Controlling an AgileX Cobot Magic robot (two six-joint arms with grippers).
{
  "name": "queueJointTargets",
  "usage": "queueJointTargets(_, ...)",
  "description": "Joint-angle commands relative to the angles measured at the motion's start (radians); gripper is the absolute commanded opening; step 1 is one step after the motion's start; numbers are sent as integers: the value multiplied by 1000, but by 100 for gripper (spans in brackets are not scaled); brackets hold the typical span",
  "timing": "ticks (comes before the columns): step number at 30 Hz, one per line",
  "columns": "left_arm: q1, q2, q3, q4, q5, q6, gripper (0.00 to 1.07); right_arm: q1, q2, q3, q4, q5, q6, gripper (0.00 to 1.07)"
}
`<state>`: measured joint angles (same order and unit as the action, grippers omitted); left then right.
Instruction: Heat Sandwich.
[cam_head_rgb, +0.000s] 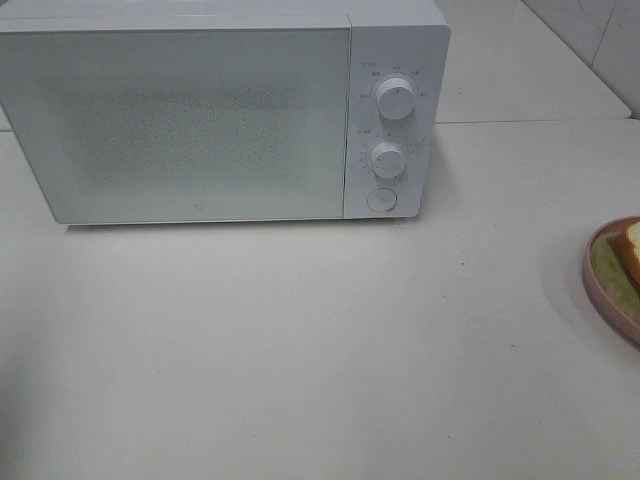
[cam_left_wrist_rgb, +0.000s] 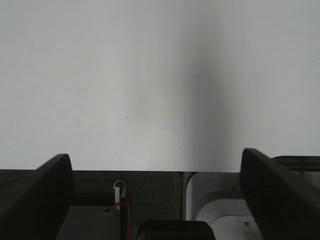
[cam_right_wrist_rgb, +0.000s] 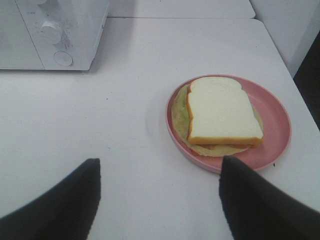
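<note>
Plainly, with the microwave (cam_head_rgb: 200, 120) door shut and both the left hand (cam_left_wrist_rgb: 155, 200) and right hand (cam_right_wrist_rgb: 160, 200) spread wide and empty, the sandwich (cam_right_wrist_rgb: 222, 112) on its pink plate (cam_right_wrist_rgb: 277, 125), well right of the microwave near the counter (cam_head_rgb: 300, 350) edge, could be nudged off by a clumsy approach.

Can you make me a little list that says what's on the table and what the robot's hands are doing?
microwave: white microwave, door shut, at the back of the white table
controls: two round knobs above a round button, right of the door
sandwich: sandwich lying on a pink plate, at the table's right edge, away from the microwave
left end effector: left end effector open, empty, over bare table
right end effector: right end effector open, empty, apart from the plate
</note>
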<state>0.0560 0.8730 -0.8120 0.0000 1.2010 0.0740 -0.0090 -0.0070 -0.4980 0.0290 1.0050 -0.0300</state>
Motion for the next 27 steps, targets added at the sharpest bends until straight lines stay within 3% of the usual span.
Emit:
queueJointTargets(1, 4, -139, 74, 0, -53, 24, 86, 4, -24, -1, 2, -8, 10, 66)
queueJointTargets(4, 4, -292, 136, 0, -95, 21, 86, 4, -24, -1, 2, -8, 10, 66)
queueJointTargets(14, 4, -530, 252, 0, -161, -8, 86, 4, -24, -1, 2, -8, 10, 66)
queueJointTargets(27, 4, -739, 278, 0, -152, -11, 86, 4, -24, -1, 2, -8, 10, 66)
